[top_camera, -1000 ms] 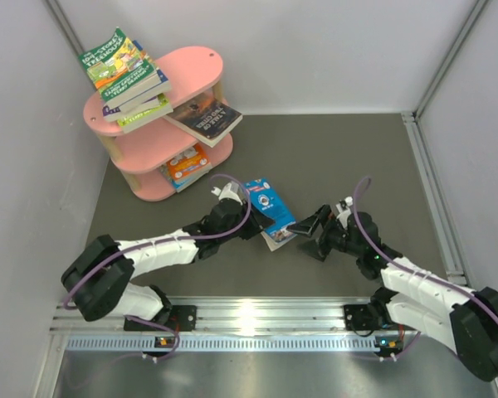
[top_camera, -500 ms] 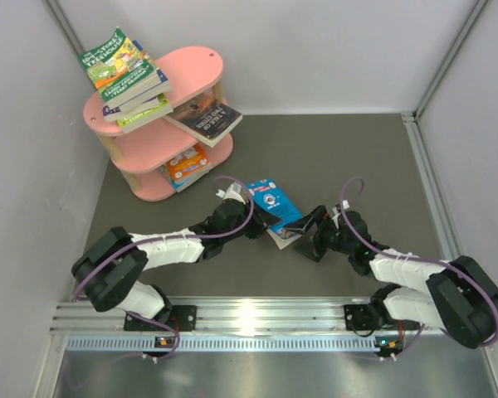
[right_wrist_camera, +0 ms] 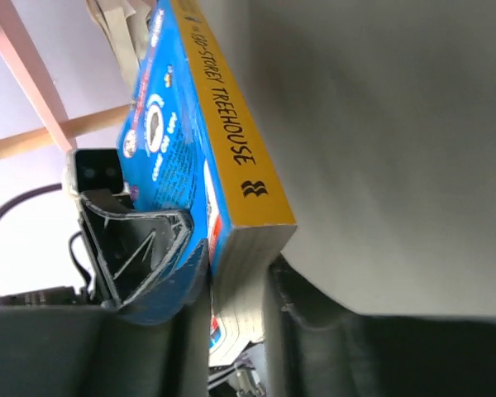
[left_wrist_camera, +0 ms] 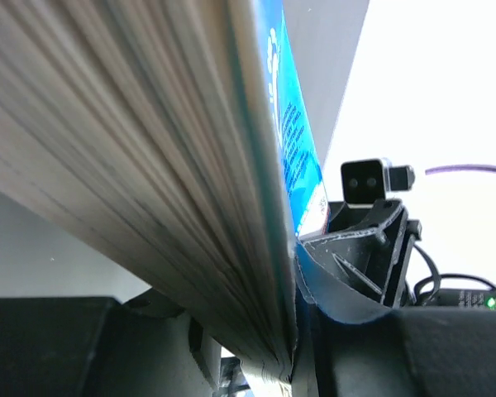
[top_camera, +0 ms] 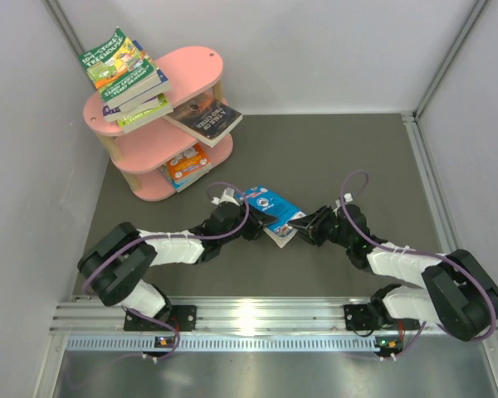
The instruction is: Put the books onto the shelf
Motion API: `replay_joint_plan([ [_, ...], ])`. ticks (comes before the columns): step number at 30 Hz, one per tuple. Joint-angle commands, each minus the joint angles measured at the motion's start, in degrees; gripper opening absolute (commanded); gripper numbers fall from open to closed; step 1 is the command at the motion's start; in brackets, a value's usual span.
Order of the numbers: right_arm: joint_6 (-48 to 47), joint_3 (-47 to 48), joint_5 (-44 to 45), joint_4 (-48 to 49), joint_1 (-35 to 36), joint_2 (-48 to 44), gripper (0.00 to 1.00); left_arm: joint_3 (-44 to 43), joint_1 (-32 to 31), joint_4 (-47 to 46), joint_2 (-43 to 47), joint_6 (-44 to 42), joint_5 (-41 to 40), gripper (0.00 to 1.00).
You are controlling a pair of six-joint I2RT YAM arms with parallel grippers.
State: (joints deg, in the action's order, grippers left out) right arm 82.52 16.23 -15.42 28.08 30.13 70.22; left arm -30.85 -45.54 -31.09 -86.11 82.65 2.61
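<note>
The dark grey counter [top_camera: 357, 166] fills the floor of a white-walled enclosure, and the pink three-tier shelf [top_camera: 195, 66] stands in its far left corner. The left arm [top_camera: 162, 247] and the right arm [top_camera: 398, 264] both lie low over the counter and reach inward until they nearly meet near the middle. On the shelf's top board a stack of books [top_camera: 124, 75] sits at the left end, with a green cartoon cover uppermost and tilted, overhanging the edge. A dark book [top_camera: 207, 118] lies on the middle tier, jutting out past its right rim, and an orange book [top_camera: 187, 163] rests on the bottom tier. The blue book [top_camera: 272, 209] is well apart from the shelf, at mid-counter between the two arms and tilted. The left pincer [top_camera: 256, 222] is clenched on it from the left; its wrist view shows the page block and blue cover wedged between its dark jaws. The right pincer [top_camera: 297, 228] grasps the same book from the right; its wrist view shows its fingers [right_wrist_camera: 298, 322] pressed against both faces just below the yellow spine, which reads "STOREY TREEHOUSE".
</note>
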Motion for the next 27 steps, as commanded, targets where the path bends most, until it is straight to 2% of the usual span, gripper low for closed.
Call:
replay_joint_plan([
  [1, -3.6, 5.2, 2.1, -3.4, -0.2, -3.4, 0.18, 0.7, -1.3, -17.0, -1.5, 4.9, 6.9, 0.00],
  [3, -6.0, 7.9, 4.2, -9.8, -0.5, -6.2, 0.06, 2.1, -1.2, -20.0, -2.1, 6.6, 7.4, 0.00],
  [5, -8.2, 9.6, 6.5, -13.0, -1.0, -8.2, 0.00, 2.3, -1.4, -20.1, -2.2, 6.7, 9.2, 0.08],
  [6, -9.8, 11.4, 7.2, -14.6, -1.1, -10.1, 0.00, 2.3, -1.5, -20.0, -2.1, 6.4, 9.8, 0.25],
  [8, -11.5, 13.1, 8.6, -18.7, -1.8, -12.5, 0.00, 2.5, -1.7, -18.7, -0.9, 5.4, 11.4, 0.45],
  [9, -13.1, 15.0, 9.1, -20.2, -1.9, -13.1, 0.00, 2.6, -1.8, -18.0, -0.3, 5.1, 11.8, 0.62],
  [10, -13.9, 15.9, 9.4, -22.7, -2.1, -13.7, 0.00, 3.2, -1.9, -15.5, 0.6, 4.1, 12.1, 0.76],
  [12, -16.3, 19.3, 10.8, -25.7, -2.4, -15.3, 0.00, 4.0, -1.9, -12.2, 4.3, 3.1, 12.3, 0.89],
  [16, -19.8, 24.5, 13.0, -32.0, -2.9, -17.5, 0.00, 4.4, -2.0, 3.1, 13.8, -2.7, 11.5, 0.99],
  [17, -20.5, 25.7, 13.6, -34.1, -3.1, -18.0, 0.00, 4.0, -1.9, 11.8, 16.0, -4.2, 11.1, 0.99],
  [19, -22.2, 29.1, 14.1, -36.1, -3.1, -18.3, 0.00, 2.0, -1.8, 20.8, 23.3, -9.0, 8.1, 0.99],
  [20, -22.7, 30.1, 13.9, -36.8, -3.1, -18.4, 0.00, 0.9, -1.8, 29.9, 28.5, -10.9, 6.8, 0.99],
  [22, -23.7, 33.1, 13.3, -38.4, -3.1, -18.4, 0.00, -1.7, -1.8, 40.9, 33.5, -14.9, 2.9, 0.99],
  [23, -24.1, 34.2, 12.4, -38.8, -3.1, -17.9, 0.00, -4.7, -1.9, 45.3, 38.4, -19.0, -1.7, 0.99],
  [24, -24.9, 36.7, 11.6, -39.5, -3.1, -17.7, 0.00, -6.3, -1.9, 54.7, 40.5, -21.1, -4.5, 0.99],
  [25, -25.3, 37.9, 10.9, -40.0, -3.1, -17.2, 0.00, -10.2, -1.9, 58.9, 42.5, -25.2, -7.0, 0.99],
  [27, -25.9, 41.8, 7.6, -40.4, -3.1, -15.3, 0.00, -14.3, -1.9, 71.2, 47.2, -28.7, -14.5, 0.99],
])
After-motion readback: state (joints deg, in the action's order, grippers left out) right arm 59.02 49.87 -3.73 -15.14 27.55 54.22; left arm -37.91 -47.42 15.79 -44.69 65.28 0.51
